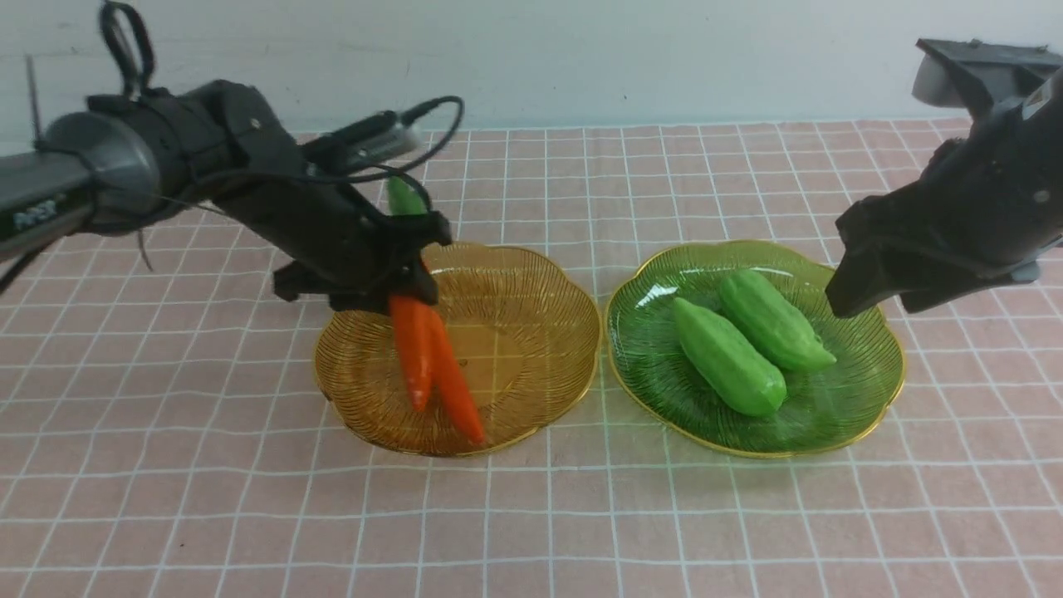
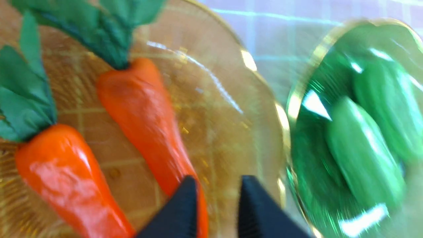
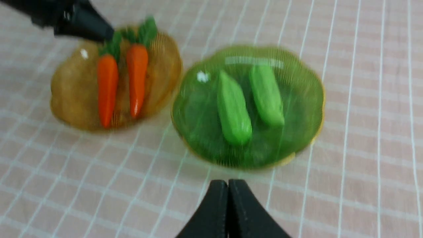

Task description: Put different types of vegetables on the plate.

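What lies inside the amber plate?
Two orange carrots, side by side. In the front view the left claw covers most of their green tops; the wrist views show them.

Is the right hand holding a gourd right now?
No, the right hand is shut on nothing, and both gourds lie on the green plate.

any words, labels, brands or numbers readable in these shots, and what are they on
Pale print on the left arm: a short marking, too blurred to read.
Carrots, gourds, amber plate, green plate, checked cloth: no text on any of them.
Both wrist views: no text visible.
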Tool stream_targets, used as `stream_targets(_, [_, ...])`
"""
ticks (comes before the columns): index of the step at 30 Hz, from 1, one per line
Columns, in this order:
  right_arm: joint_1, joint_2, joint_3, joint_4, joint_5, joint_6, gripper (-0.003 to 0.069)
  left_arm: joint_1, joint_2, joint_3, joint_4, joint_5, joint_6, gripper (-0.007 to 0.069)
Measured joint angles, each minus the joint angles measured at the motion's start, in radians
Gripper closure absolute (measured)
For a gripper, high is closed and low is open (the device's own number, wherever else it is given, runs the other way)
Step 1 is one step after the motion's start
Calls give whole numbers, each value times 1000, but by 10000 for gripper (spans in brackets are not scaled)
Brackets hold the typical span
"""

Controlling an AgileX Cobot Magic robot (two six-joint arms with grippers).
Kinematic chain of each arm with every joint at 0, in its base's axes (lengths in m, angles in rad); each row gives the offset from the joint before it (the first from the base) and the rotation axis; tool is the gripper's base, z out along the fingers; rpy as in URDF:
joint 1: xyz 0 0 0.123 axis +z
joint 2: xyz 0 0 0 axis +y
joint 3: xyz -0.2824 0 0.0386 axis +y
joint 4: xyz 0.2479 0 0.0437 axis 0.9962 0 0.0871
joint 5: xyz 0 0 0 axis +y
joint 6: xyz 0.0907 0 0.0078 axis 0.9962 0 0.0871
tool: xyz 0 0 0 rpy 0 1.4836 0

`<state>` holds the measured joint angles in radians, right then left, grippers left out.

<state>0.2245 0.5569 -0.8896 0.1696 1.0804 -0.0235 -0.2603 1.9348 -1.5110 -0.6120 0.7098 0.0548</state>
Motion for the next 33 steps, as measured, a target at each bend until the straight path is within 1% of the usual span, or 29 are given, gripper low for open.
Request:
stream_targets(1, [0,-45,42,2,-55,-1,674,0,-8,0,1,9,10,450])
stream_targets(3, [0,-149,150,14,-178,-6,674,0,-45,0,10,53,49,550])
stream_targets(4, [0,-205,214,20,-265,-14,674,0,-59,0,17,73,68,577])
stream_targets(6, [0,-291,322,37,-441,-38,674,0,-85,0,25,110,92,608])
stream_targets(8, [0,-383,443,68,-616,-69,674,0,-107,0,28,129,106,621])
stream_targets(11, [0,-441,543,106,-769,-113,674,0,-124,0,36,139,114,628])
stream_targets(15, [0,-446,563,112,-817,-157,674,0,-124,0,44,151,117,628])
stream_targets(24, [0,-446,564,113,-796,-164,674,0,-125,0,48,172,122,628])
stream_targets(33, [0,-451,578,113,-795,-165,674,0,-164,0,44,174,85,628])
